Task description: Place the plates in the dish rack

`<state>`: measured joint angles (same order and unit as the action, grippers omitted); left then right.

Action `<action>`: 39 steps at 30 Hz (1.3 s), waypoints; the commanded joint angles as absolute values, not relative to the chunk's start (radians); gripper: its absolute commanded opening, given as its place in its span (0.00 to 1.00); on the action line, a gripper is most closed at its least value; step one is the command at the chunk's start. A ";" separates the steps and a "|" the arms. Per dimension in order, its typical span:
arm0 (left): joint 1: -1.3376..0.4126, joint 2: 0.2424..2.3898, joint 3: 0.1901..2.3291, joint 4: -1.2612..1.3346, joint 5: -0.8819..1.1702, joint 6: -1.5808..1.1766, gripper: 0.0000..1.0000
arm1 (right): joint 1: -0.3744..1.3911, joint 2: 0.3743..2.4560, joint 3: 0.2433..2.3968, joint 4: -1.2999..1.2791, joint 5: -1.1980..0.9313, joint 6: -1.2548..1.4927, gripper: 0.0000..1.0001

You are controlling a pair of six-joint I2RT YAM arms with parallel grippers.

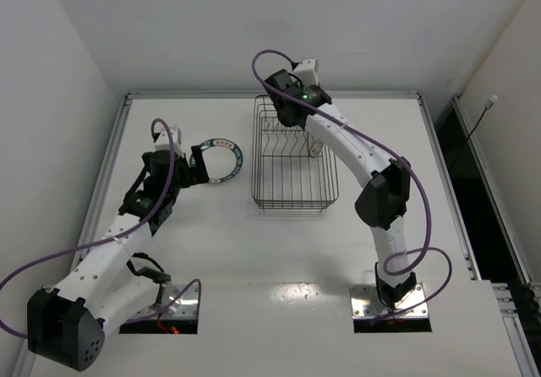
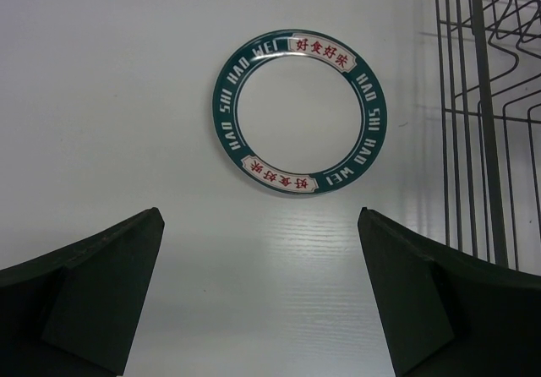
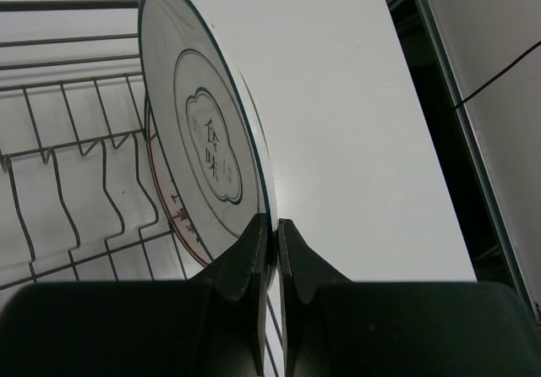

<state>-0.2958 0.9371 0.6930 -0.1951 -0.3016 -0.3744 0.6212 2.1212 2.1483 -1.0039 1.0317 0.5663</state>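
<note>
The teal-rimmed plate [image 2: 296, 111] lies flat on the table left of the dish rack [image 1: 294, 174]; it also shows in the top view [image 1: 228, 164]. My left gripper [image 2: 258, 216] is open and empty, just short of that plate's near edge [image 1: 201, 166]. My right gripper [image 3: 272, 229] is shut on the rim of the white plate with the grey centre motif [image 3: 207, 140] and holds it on edge over the rack's far right part [image 1: 296, 119]. The plate with the orange-red design [image 3: 173, 212] stands in the rack right behind it, mostly hidden.
The rack's upright prongs [image 3: 76, 140] to the left of the two plates hold nothing. The rack's side wall [image 2: 482, 115] stands close to the right of the teal plate. The table's right edge [image 3: 423, 47] and a dark gap run beyond the rack.
</note>
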 commanded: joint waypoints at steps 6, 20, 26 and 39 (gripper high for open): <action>-0.305 0.936 0.733 -0.186 -0.291 -0.365 1.00 | 0.617 2.111 2.189 -1.009 1.063 0.574 0.00; -0.305 0.945 0.733 -0.186 -0.291 -0.365 1.00 | 0.607 2.224 2.093 -0.974 0.815 0.598 0.00; -0.305 0.980 0.733 -0.186 -0.316 -0.376 1.00 | 0.588 2.094 2.008 -0.930 0.670 0.597 0.24; -0.305 1.126 0.801 -0.305 -0.569 -0.569 1.00 | 0.653 1.537 1.734 -0.746 0.316 0.577 0.71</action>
<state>-0.2962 1.1027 0.7593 -0.2756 -0.4896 -0.5095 0.6220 1.6402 1.8374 -0.8612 0.4911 0.5766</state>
